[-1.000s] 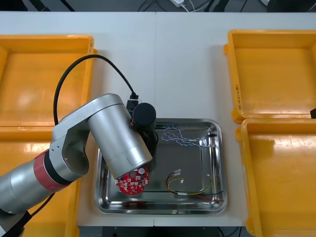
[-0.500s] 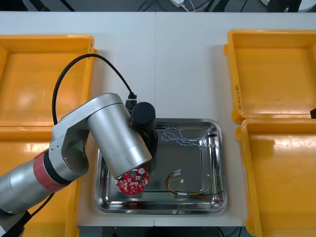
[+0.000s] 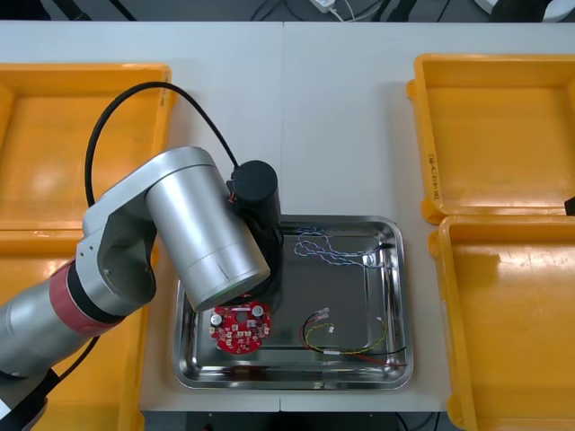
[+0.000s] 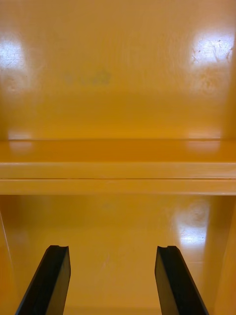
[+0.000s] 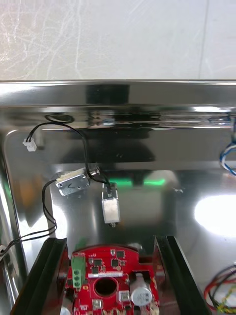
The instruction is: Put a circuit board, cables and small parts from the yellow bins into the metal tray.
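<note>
The left hand [image 5: 109,240] hovers released, fingers spread either side of the round red circuit board [image 3: 240,328] lying near-left in the shiny metal tray [image 3: 296,381]. The right hand [image 4: 112,248] hangs released over a yellow plastic bin [image 4: 118,98].

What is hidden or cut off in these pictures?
1. Front view: the left arm covers the tray's left side and part of the board.
2. Left wrist view: the picture's edge cuts off the board inside the open left gripper; whether the fingers touch it is unclear.
3. Same view: an edge cuts off the blue and white cable.
4. Right wrist view: the open right gripper is over a bin; which one is unclear.
</note>
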